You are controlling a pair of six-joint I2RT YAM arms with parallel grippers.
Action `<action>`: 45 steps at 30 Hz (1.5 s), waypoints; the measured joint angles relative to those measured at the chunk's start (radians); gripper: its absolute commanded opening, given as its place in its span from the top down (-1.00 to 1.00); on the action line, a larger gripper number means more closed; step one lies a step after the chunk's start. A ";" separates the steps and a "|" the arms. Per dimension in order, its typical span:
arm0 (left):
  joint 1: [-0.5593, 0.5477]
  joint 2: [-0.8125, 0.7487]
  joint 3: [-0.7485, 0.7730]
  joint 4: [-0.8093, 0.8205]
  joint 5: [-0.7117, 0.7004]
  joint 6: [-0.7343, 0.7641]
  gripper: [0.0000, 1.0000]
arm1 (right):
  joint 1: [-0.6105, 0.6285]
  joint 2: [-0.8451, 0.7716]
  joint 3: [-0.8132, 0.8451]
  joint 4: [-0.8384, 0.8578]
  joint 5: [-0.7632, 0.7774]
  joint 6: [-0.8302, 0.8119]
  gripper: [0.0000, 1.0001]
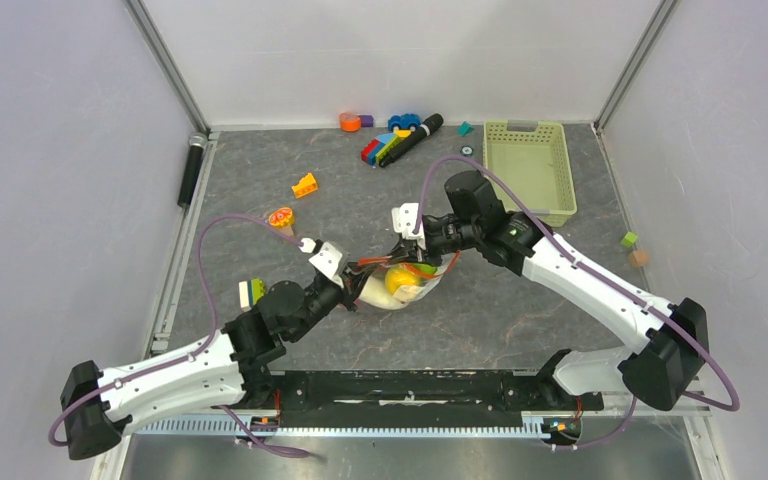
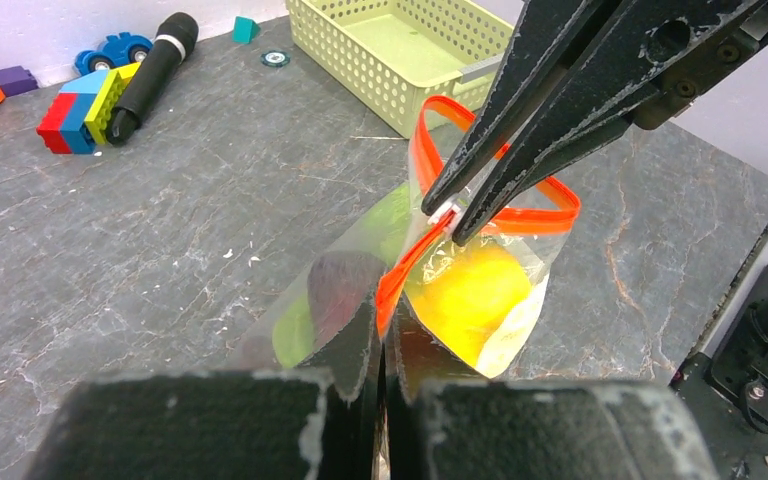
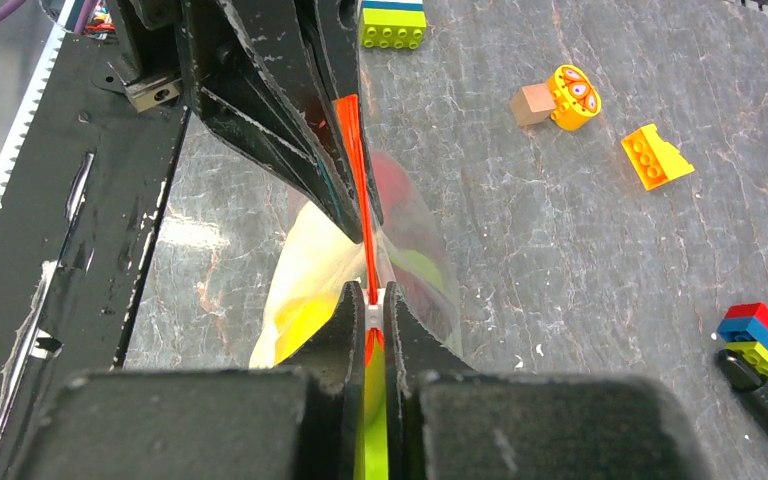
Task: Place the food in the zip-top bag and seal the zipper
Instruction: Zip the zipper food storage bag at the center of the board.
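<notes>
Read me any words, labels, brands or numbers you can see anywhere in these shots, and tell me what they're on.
No readable text in any view.
zip-top bag: a pale patch low on it; any print is too blurred to read.
zipper: plain red-orange, no lettering.
toy blocks and basket: no markings visible.

Right end effector (image 2: pixel 443 226) on orange zipper (image 2: pixel 515 219)
</notes>
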 measured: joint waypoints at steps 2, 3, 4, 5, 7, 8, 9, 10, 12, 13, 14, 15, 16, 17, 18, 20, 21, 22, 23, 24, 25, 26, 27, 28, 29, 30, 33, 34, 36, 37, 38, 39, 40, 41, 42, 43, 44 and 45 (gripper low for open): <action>0.000 -0.013 -0.009 0.000 -0.008 -0.002 0.96 | 0.001 0.004 0.002 0.000 0.001 0.003 1.00; 0.000 -0.018 -0.013 0.000 -0.013 -0.003 0.96 | 0.001 0.006 0.002 0.002 0.001 0.005 1.00; -0.001 -0.020 -0.014 0.000 -0.017 -0.003 0.96 | 0.001 0.008 0.002 0.002 0.002 0.007 1.00; -0.001 -0.023 -0.016 0.000 -0.022 -0.004 0.96 | 0.001 0.009 0.002 0.002 0.004 0.008 1.00; -0.001 -0.025 -0.018 0.000 -0.027 -0.005 0.96 | 0.001 0.010 0.002 0.002 0.010 0.010 1.00; -0.001 -0.026 -0.018 0.000 -0.031 -0.005 0.96 | 0.001 0.010 0.002 0.002 0.012 0.011 1.00; -0.001 -0.027 -0.018 0.000 -0.034 -0.006 0.96 | 0.001 0.010 0.002 0.002 0.015 0.011 1.00; -0.002 -0.029 -0.019 0.000 -0.040 -0.007 0.95 | 0.001 0.010 0.002 0.002 0.018 0.012 1.00; -0.002 -0.034 -0.022 0.000 -0.047 -0.009 0.96 | 0.001 0.010 0.002 0.002 0.029 0.016 1.00; -0.002 -0.036 -0.024 0.001 -0.050 -0.011 0.96 | 0.001 0.010 0.002 0.002 0.037 0.019 1.00; -0.002 -0.038 -0.024 0.000 -0.053 -0.012 0.96 | 0.001 0.010 0.002 0.002 0.045 0.024 1.00; -0.002 -0.039 -0.025 0.000 -0.058 -0.014 0.96 | 0.001 0.010 0.002 0.002 0.055 0.027 1.00; -0.002 -0.039 -0.025 0.000 -0.063 -0.017 0.96 | 0.002 0.010 0.002 0.002 0.065 0.028 1.00; -0.002 -0.040 -0.026 0.000 -0.069 -0.019 0.96 | 0.002 0.010 0.002 0.002 0.074 0.031 1.00; -0.002 -0.040 -0.027 0.000 -0.074 -0.019 0.96 | 0.003 0.010 0.002 0.002 0.085 0.034 1.00; -0.002 -0.040 -0.029 0.000 -0.080 -0.020 0.96 | 0.003 0.010 0.002 0.002 0.103 0.037 1.00; -0.002 -0.040 -0.029 0.000 -0.085 -0.021 0.96 | 0.003 0.010 0.002 0.002 0.110 0.037 1.00; -0.002 -0.040 -0.029 0.000 -0.091 -0.021 0.96 | 0.003 0.010 0.002 0.002 0.117 0.037 1.00; -0.002 -0.040 -0.029 0.000 -0.097 -0.021 0.96 | 0.003 0.010 0.002 0.002 0.123 0.037 1.00; -0.002 -0.040 -0.029 0.000 -0.102 -0.021 0.96 | 0.003 0.010 0.002 0.001 0.131 0.037 1.00; -0.001 -0.040 -0.029 0.000 -0.106 -0.021 0.96 | 0.003 0.010 0.002 0.000 0.138 0.037 1.00; -0.001 -0.040 -0.029 -0.001 -0.111 -0.021 0.96 | 0.003 0.010 0.002 -0.001 0.145 0.037 1.00; -0.001 -0.040 -0.029 -0.002 -0.120 -0.021 0.96 | 0.003 0.010 0.002 -0.002 0.154 0.037 1.00; -0.001 -0.040 -0.029 -0.003 -0.127 -0.021 0.96 | 0.003 0.010 0.002 -0.002 0.161 0.036 1.00; -0.001 -0.040 -0.029 -0.003 -0.132 -0.021 0.96 | 0.003 0.010 0.002 -0.003 0.166 0.036 1.00; -0.001 -0.040 -0.029 -0.003 -0.139 -0.021 0.96 | 0.003 0.010 0.002 -0.005 0.169 0.036 1.00; -0.001 -0.040 -0.029 -0.003 -0.157 -0.021 0.96 | 0.003 0.010 0.002 -0.006 0.185 0.034 1.00; -0.001 -0.040 -0.029 -0.003 -0.163 -0.021 0.96 | 0.003 0.010 0.002 -0.006 0.189 0.034 1.00; -0.001 -0.037 -0.030 -0.002 -0.174 -0.021 0.96 | 0.003 0.010 0.002 -0.006 0.196 0.034 1.00; -0.001 -0.034 -0.030 -0.001 -0.181 -0.021 0.96 | 0.003 0.010 0.002 -0.006 0.200 0.034 1.00; -0.001 -0.030 -0.030 0.002 -0.187 -0.021 0.96 | 0.003 0.010 0.002 -0.006 0.203 0.033 1.00; -0.001 -0.027 -0.030 0.004 -0.192 -0.021 0.96 | 0.003 0.010 0.002 -0.006 0.204 0.033 1.00; -0.001 -0.023 -0.030 0.008 -0.200 -0.021 0.96 | 0.003 0.010 0.002 -0.007 0.208 0.033 1.00; -0.001 -0.019 -0.030 0.011 -0.207 -0.023 0.96 | 0.003 0.010 0.002 -0.007 0.210 0.033 1.00; -0.001 -0.016 -0.031 0.015 -0.214 -0.024 0.96 | 0.003 0.010 0.002 -0.008 0.211 0.033 1.00; -0.001 -0.013 -0.031 0.017 -0.222 -0.027 0.96 | 0.003 0.011 0.002 -0.008 0.214 0.033 1.00; -0.001 -0.010 -0.031 0.020 -0.235 -0.032 0.96 | 0.003 0.012 0.002 -0.008 0.217 0.033 1.00; -0.001 -0.006 -0.032 0.023 -0.246 -0.035 0.96 | 0.003 0.013 0.002 -0.008 0.219 0.033 1.00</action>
